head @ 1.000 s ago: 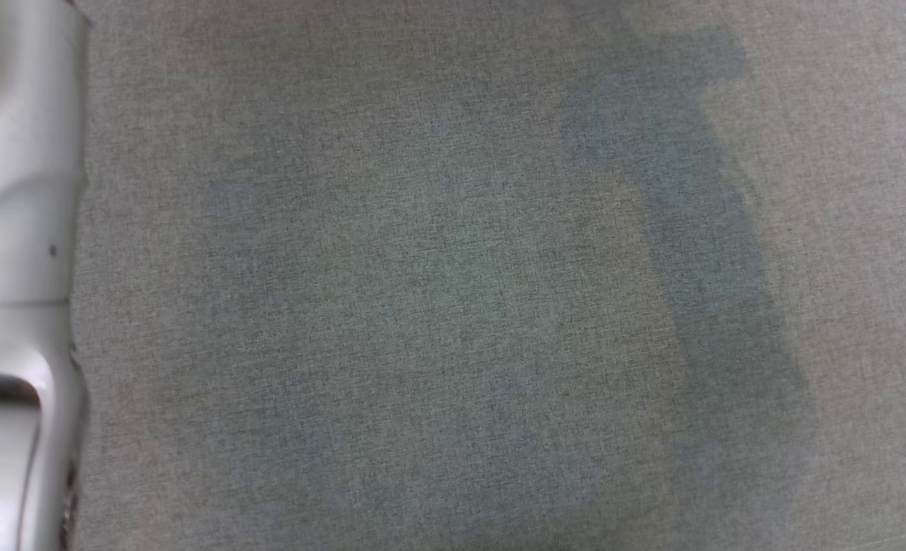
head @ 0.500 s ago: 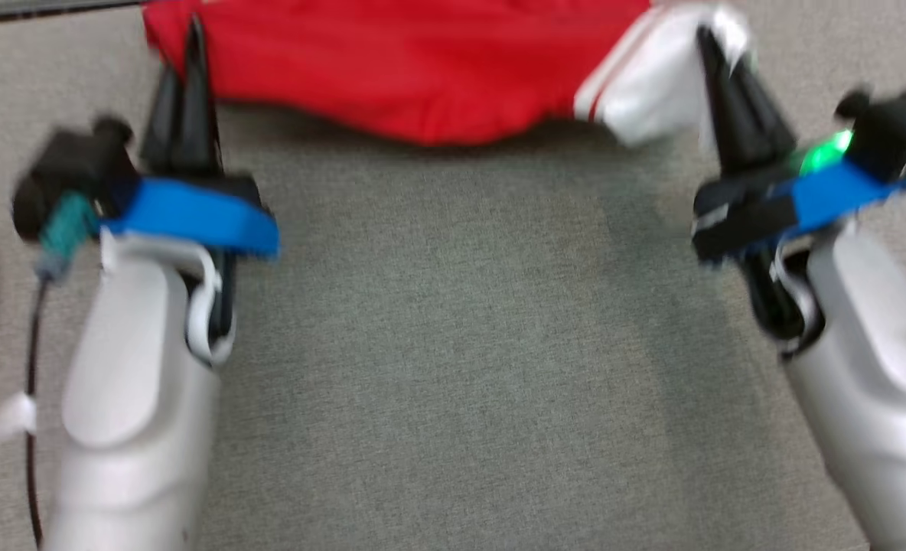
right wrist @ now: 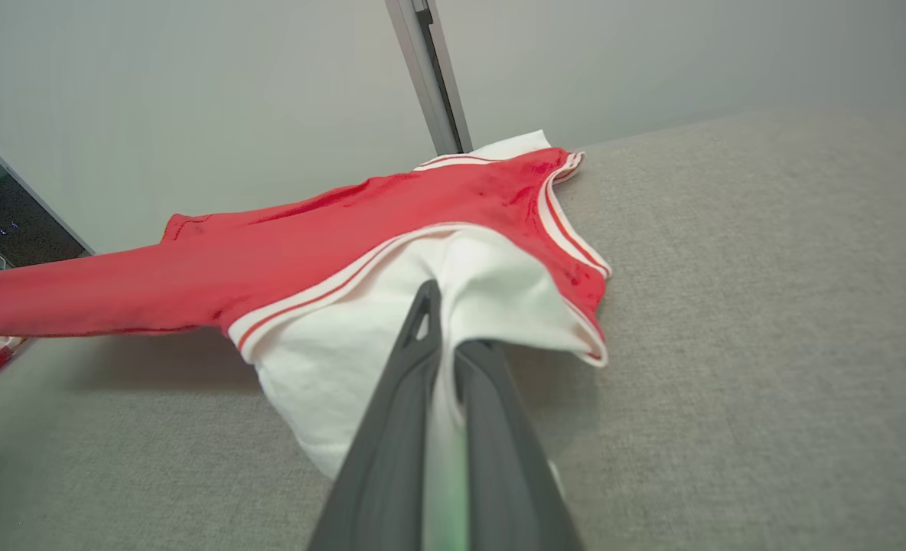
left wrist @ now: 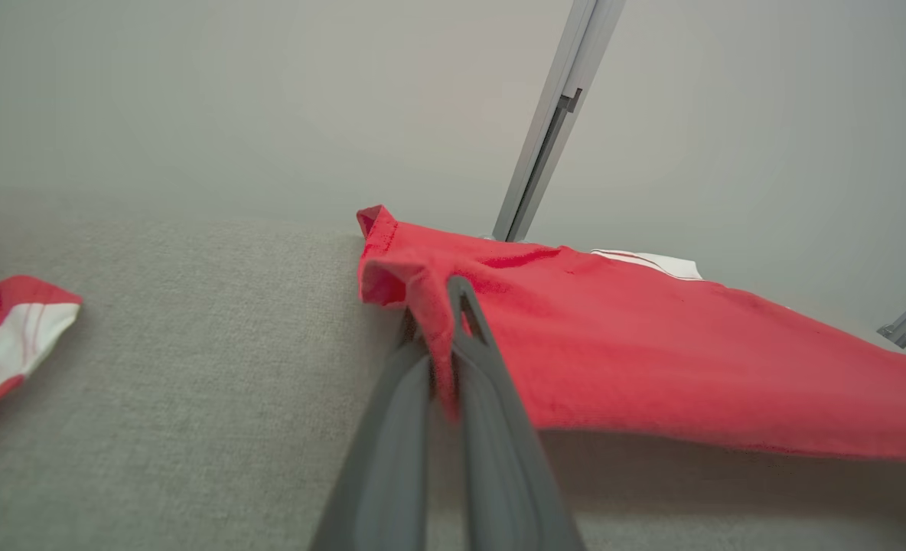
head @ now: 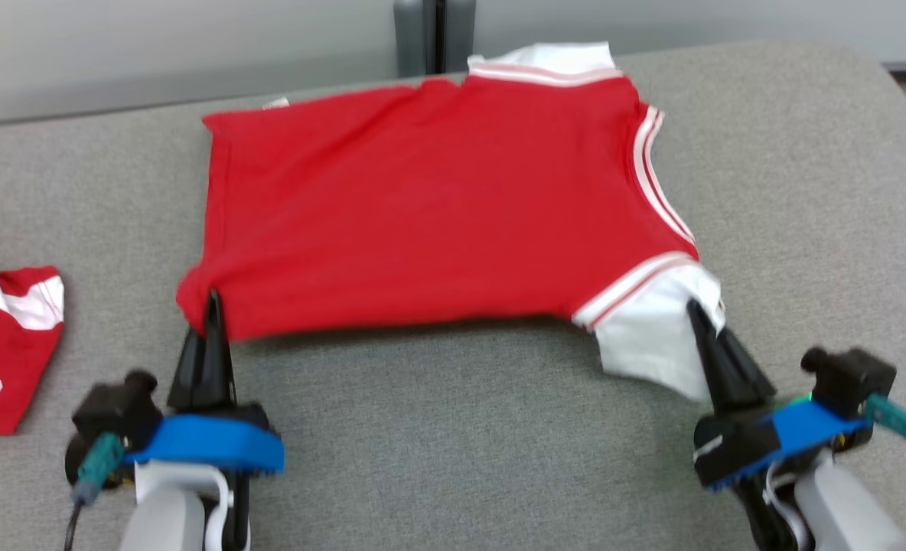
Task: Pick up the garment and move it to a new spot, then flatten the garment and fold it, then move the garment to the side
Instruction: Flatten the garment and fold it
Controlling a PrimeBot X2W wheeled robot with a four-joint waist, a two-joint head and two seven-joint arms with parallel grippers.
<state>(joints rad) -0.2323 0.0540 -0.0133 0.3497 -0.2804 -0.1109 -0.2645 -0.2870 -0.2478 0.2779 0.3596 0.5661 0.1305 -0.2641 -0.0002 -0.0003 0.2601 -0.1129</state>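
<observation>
Over the gray pad (head: 453, 436), head view's tilted up now; left gripper (head: 210, 317) and right gripper (head: 700, 325) both pinch the shirt (head: 438, 199) by its near edge, mid-flatten probably.

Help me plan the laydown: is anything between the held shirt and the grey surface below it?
Nothing visible lies on the grey surface under the shirt; another red garment lies apart at the far left.

Head view higher: whole garment (head: 438, 207)

Head view looks down and forward over the grey cushion (head: 461, 428). Wrist views sit low, close, facing far wall (left wrist: 193, 92); all share garment (head: 438, 207).
</observation>
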